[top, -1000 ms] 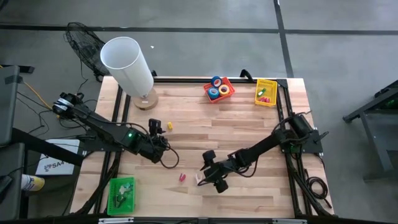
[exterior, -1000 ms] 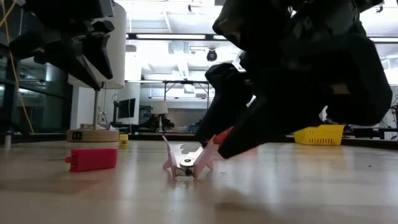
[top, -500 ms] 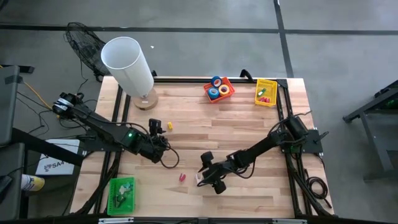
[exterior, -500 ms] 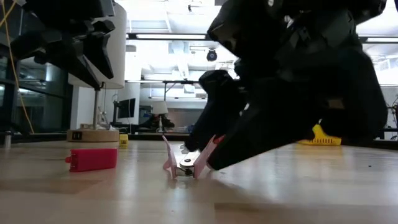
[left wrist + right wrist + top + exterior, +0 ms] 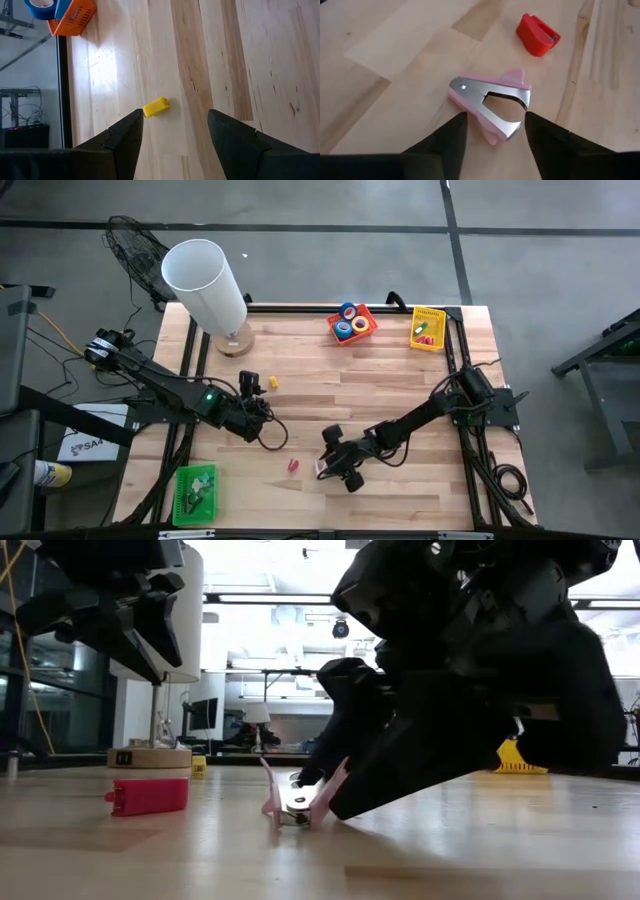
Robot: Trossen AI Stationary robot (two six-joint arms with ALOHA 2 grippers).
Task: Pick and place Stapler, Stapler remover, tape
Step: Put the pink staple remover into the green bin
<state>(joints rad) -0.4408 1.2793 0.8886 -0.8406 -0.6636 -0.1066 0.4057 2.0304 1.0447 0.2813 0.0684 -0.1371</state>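
Observation:
The pink stapler remover point(image 5: 489, 106) lies on the table near the front middle, its metal jaws toward my right gripper point(image 5: 495, 119). That gripper point(image 5: 322, 468) is open and low, with one finger on each side of the remover's jaw end point(image 5: 300, 802). The small red stapler point(image 5: 537, 30) lies just to the left of the remover point(image 5: 293, 466). The tape rolls point(image 5: 350, 322), blue and yellow, sit in an orange tray point(image 5: 366, 313) at the far edge. My left gripper point(image 5: 175, 131) hangs open above the table left of centre point(image 5: 254, 388). My right gripper comes slanting down from the table's right, its fingers point(image 5: 454, 134) flanking the remover's jaw end point(image 5: 506, 129). In the low view the near finger point(image 5: 345, 802) stands right at the pink wing. I cannot tell whether it touches. The remover rests on the table.
A small yellow piece point(image 5: 156, 107) lies ahead of my left gripper. A white cylinder point(image 5: 205, 278) on a wooden base stands far left. A yellow basket point(image 5: 428, 328) is far right, and a green basket point(image 5: 195, 490) is near left.
My right gripper has come down a little, so its fingers now stand low around the stapler remover. The remover and the stapler have stayed where they were.

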